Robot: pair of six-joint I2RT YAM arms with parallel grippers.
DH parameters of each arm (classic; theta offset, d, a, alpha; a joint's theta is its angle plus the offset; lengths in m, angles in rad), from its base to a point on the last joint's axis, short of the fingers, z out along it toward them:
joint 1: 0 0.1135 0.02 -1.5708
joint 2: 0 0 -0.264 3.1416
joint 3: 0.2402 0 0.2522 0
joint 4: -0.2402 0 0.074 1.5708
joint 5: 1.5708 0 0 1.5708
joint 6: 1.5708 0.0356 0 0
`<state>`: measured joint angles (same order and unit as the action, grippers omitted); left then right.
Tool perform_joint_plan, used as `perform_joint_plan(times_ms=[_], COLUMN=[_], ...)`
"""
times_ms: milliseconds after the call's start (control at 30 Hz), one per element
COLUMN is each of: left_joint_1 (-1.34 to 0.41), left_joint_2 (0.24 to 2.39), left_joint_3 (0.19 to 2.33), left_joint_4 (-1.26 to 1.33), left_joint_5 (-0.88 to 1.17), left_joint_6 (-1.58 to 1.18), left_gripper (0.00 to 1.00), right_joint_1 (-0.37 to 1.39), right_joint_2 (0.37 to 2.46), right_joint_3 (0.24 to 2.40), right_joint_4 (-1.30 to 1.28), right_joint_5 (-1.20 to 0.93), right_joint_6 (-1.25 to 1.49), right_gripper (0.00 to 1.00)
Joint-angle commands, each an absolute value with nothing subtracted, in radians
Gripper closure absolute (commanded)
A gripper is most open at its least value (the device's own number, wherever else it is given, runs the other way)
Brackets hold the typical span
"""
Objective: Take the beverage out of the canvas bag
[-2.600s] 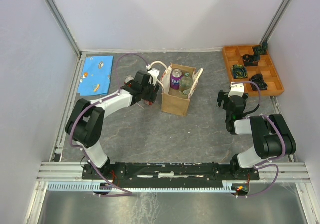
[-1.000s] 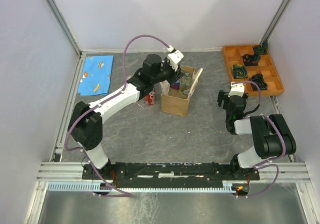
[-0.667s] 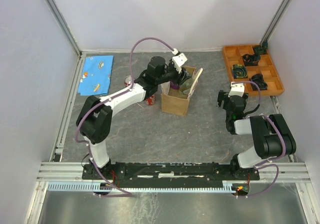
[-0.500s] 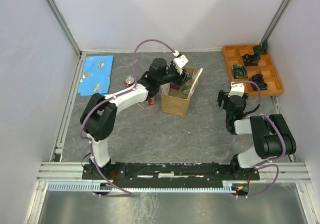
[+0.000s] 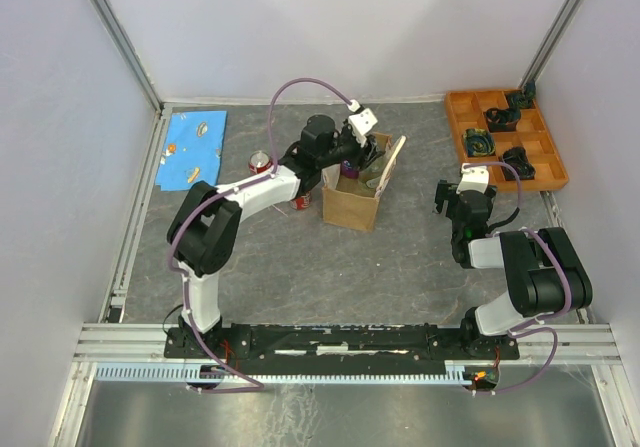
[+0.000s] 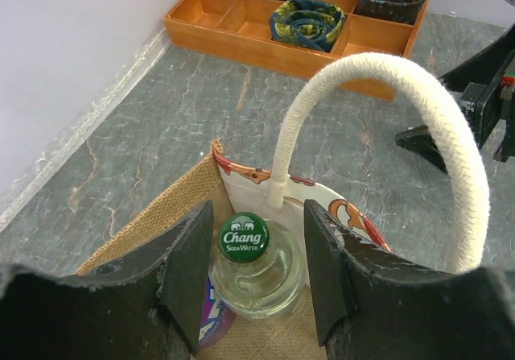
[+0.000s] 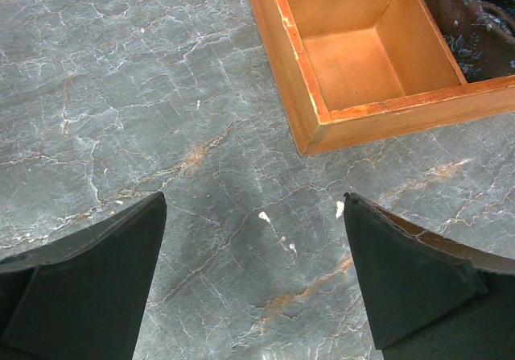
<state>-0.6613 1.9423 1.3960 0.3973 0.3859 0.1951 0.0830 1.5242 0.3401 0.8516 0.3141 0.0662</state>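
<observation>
The canvas bag point(image 5: 350, 205) stands upright mid-table, tan with cream loop handles point(image 6: 386, 82). Inside it are a clear glass bottle with a green Chang cap point(image 6: 244, 237) and a purple can point(image 6: 211, 321) beside it. My left gripper point(image 5: 357, 154) reaches into the bag's mouth. In the left wrist view it point(image 6: 259, 225) is open, with one jaw on each side of the bottle's neck and not touching it. My right gripper point(image 5: 450, 199) hangs low over the table right of the bag. It is open and empty in the right wrist view point(image 7: 253, 215).
Two red cans point(image 5: 260, 161) point(image 5: 303, 201) stand on the table left of the bag. A blue cloth point(image 5: 192, 147) lies at the far left. An orange compartment tray point(image 5: 460, 127) holding dark rolled items sits at the far right, its corner point(image 7: 310, 138) near my right gripper.
My left gripper has moved from beside the bag's left side up over its mouth and down around the bottle. The right arm has not moved.
</observation>
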Motion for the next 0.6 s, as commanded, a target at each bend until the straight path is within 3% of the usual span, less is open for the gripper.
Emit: perform_joint_plan(times_ms=[0,567], left_joint_1=[-0.658,-0.652], left_joint_2=[1.969,2.009], left_joint_3=[1.439,1.418], left_joint_4=[0.465,0.515], left_joint_5=[0.421,0.44], left_joint_6=[0.236,0.213], left_gripper=[0.45,0.48], right_joint_1=[0.08,0.08], right_joint_2=[1.512,1.512], right_joint_3=[0.357,0.357], right_joint_4=[0.883,0.884], right_joint_5=[0.319,0.319], right_joint_6=[0.073,0.073], right_gripper=[0.01,0.01])
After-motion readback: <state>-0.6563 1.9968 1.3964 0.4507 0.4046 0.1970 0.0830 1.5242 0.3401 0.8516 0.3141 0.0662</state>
